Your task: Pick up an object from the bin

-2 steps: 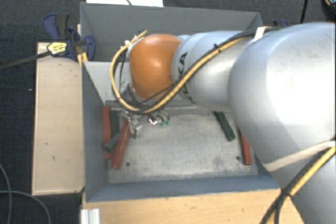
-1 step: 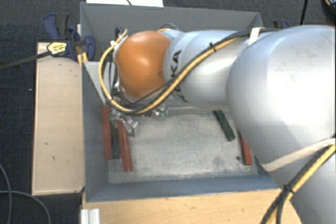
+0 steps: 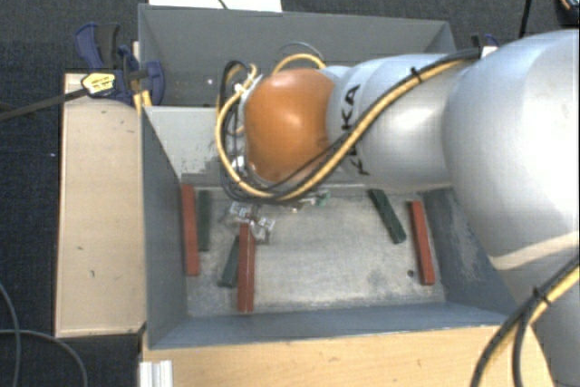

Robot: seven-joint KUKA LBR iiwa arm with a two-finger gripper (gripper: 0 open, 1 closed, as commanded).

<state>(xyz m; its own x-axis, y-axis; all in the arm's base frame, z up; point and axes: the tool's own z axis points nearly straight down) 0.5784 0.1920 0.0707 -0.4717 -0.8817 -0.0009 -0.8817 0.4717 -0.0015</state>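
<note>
Camera view: the grey metal bin (image 3: 299, 50) holds six thin sticks, all lying flat on its floor, three red and three dark green. The arm (image 3: 408, 131) comes in over the bin's right wall, its wrist under a round orange cover (image 3: 285, 122) with yellow and black cables (image 3: 381, 109) looped around it. Below that cover, the end effector (image 3: 251, 220) hangs low over the left half of the floor. Most of it is hidden by the cover, and whether it is apart or together I cannot tell.

Right under it is the top end of the middle red stick (image 3: 245, 272), which runs from there toward the bin's front edge (nearly square to that edge). Whether the end effector touches this stick cannot be made out. The short dark stick (image 3: 230, 266) lies slanted against the middle red stick's left side, touching or nearly so.

Close to the left wall lies the left red stick (image 3: 190, 236), parallel to that wall, with the left dark stick (image 3: 205, 222) just beside it on the inner side.

In the right half, well apart from the end effector, the right dark stick (image 3: 389, 217) lies slanted. Nearer the right wall is the right red stick (image 3: 421, 245), pointing toward the front edge.
</note>
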